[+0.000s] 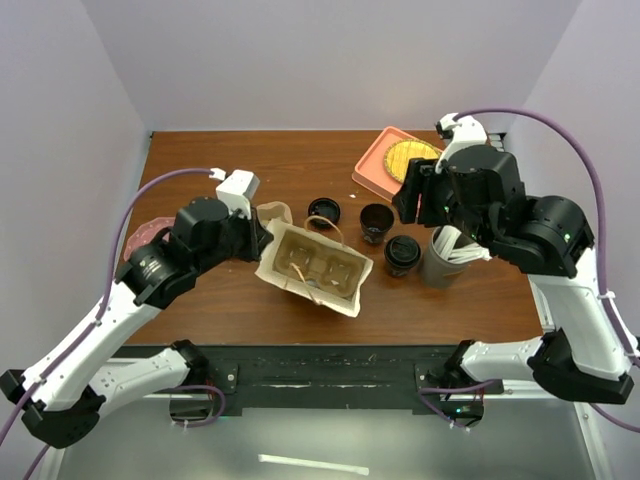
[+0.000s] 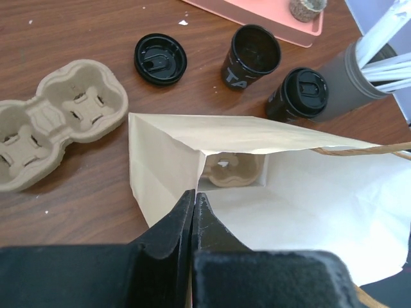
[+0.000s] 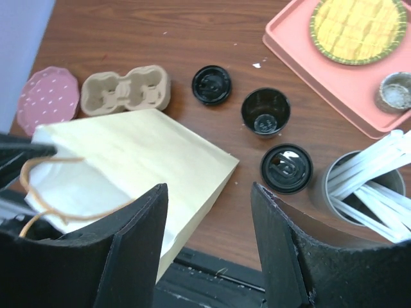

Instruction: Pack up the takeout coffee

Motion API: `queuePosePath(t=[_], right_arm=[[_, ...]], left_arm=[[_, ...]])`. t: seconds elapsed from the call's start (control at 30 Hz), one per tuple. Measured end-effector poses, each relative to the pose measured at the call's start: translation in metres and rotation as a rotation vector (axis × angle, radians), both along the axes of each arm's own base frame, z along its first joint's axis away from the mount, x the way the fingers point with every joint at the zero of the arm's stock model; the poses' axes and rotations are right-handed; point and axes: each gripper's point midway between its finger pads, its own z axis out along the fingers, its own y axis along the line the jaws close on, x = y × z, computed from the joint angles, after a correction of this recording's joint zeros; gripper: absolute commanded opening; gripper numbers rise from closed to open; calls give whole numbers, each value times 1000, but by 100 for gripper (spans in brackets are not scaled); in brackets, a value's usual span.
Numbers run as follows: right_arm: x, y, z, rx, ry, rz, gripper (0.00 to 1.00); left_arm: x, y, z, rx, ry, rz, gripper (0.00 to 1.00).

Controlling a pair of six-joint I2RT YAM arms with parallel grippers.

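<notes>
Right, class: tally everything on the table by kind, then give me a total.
Black cups: 2
Loose lid: 1
Carriers: 2 (one inside the bag)
Bag: 1
Grey utensil cup: 1
Tray: 1
Yellow plate: 1
Small jar: 1
Pink disc: 1
Total: 11

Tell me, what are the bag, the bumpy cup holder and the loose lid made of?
The bag looks like thin tan paper, matte, with sharp fold creases. The cup holder beside it seems moulded paper pulp: rough, dull, lumpy. The loose lid is probably plastic: black, shiny, with crisp ridges.
</notes>
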Motion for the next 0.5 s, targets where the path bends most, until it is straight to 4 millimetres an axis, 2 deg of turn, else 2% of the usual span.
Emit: queuePosePath(t=[0.23, 0.5], right_arm=[[20, 13, -12, -23, 14, -43, 59], [23, 18, -53, -68, 104, -72, 59]], left_arm=[[-8, 0, 4, -27, -77, -60, 0], [-20, 6, 8, -75, -130, -81, 0]])
